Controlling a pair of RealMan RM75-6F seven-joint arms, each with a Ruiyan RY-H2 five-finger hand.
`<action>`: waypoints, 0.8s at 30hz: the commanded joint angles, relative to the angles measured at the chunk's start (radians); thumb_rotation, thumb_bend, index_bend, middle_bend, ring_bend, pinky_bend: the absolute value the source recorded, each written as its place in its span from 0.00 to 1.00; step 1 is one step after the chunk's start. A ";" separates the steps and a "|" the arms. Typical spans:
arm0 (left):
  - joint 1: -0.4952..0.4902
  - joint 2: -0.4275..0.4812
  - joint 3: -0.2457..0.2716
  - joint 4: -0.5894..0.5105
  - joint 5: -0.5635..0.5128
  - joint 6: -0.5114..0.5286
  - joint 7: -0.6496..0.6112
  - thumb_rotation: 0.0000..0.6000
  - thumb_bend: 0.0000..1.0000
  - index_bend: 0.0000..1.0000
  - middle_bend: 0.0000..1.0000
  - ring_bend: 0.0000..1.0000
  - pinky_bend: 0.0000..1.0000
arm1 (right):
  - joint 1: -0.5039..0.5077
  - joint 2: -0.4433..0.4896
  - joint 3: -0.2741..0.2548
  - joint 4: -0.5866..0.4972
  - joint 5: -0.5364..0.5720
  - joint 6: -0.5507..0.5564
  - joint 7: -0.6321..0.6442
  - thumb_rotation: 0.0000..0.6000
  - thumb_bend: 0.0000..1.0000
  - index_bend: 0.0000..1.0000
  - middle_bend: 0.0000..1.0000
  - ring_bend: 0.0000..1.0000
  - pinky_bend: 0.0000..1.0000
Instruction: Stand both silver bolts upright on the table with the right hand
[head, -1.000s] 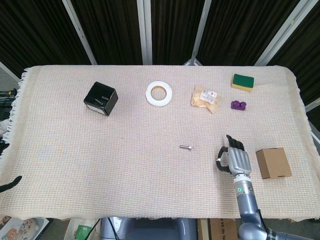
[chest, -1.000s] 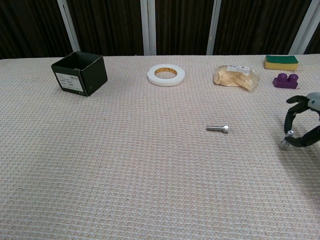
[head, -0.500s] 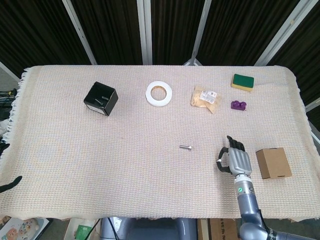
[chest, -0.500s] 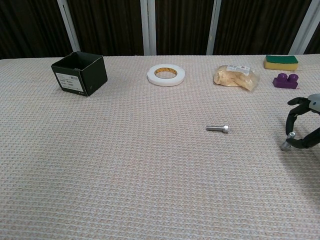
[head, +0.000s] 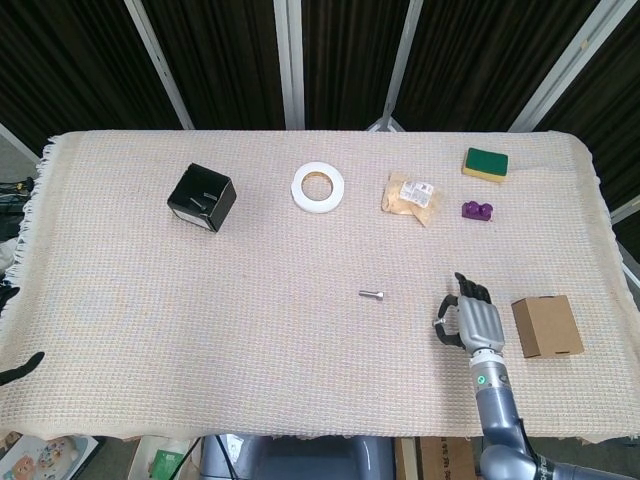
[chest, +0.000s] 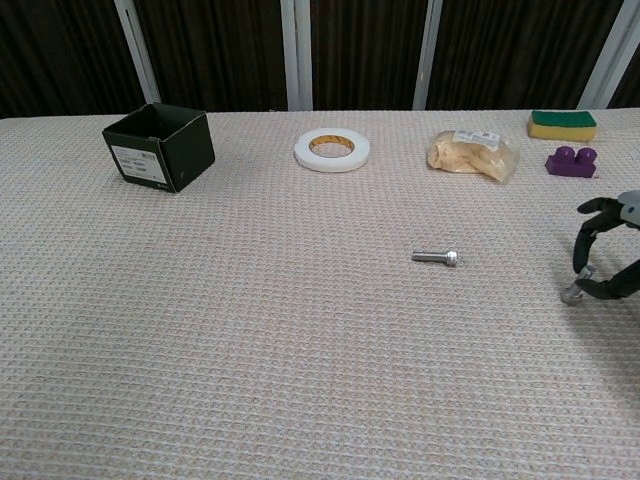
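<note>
One silver bolt (head: 372, 294) (chest: 437, 257) lies flat on the woven cloth near the table's middle, well left of my right hand. The second silver bolt (chest: 573, 288) stands tilted, its lower end on the cloth, pinched between the thumb and a curled finger of my right hand (head: 472, 320) (chest: 606, 250) at the front right. In the head view that bolt (head: 437, 322) shows only as a small glint by the thumb. Only dark fingertips of my left hand (head: 20, 366) show at the far left edge, spread and holding nothing.
A cardboard box (head: 546, 326) sits just right of my right hand. Along the back are a black open box (head: 202, 197), a white tape roll (head: 318, 187), a plastic bag (head: 410, 195), a purple block (head: 477, 210) and a green-yellow sponge (head: 485, 162).
My right hand has shifted slightly to the right, and the pinched bolt has gone with it. The lying bolt and my left hand have not moved.
</note>
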 joint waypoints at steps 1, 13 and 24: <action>0.000 0.000 0.000 0.000 0.001 -0.001 0.002 1.00 0.15 0.17 0.15 0.01 0.05 | 0.002 0.004 -0.002 -0.003 0.003 0.000 -0.004 1.00 0.37 0.51 0.00 0.04 0.02; 0.000 -0.001 0.000 0.000 0.000 0.001 0.001 1.00 0.15 0.17 0.15 0.01 0.05 | 0.016 0.021 -0.017 -0.031 0.011 0.006 -0.038 1.00 0.34 0.35 0.00 0.01 0.02; -0.001 0.001 -0.003 0.001 -0.005 -0.002 -0.004 1.00 0.15 0.17 0.15 0.01 0.05 | 0.076 -0.030 0.009 -0.110 -0.059 0.114 -0.164 1.00 0.24 0.17 0.00 0.00 0.01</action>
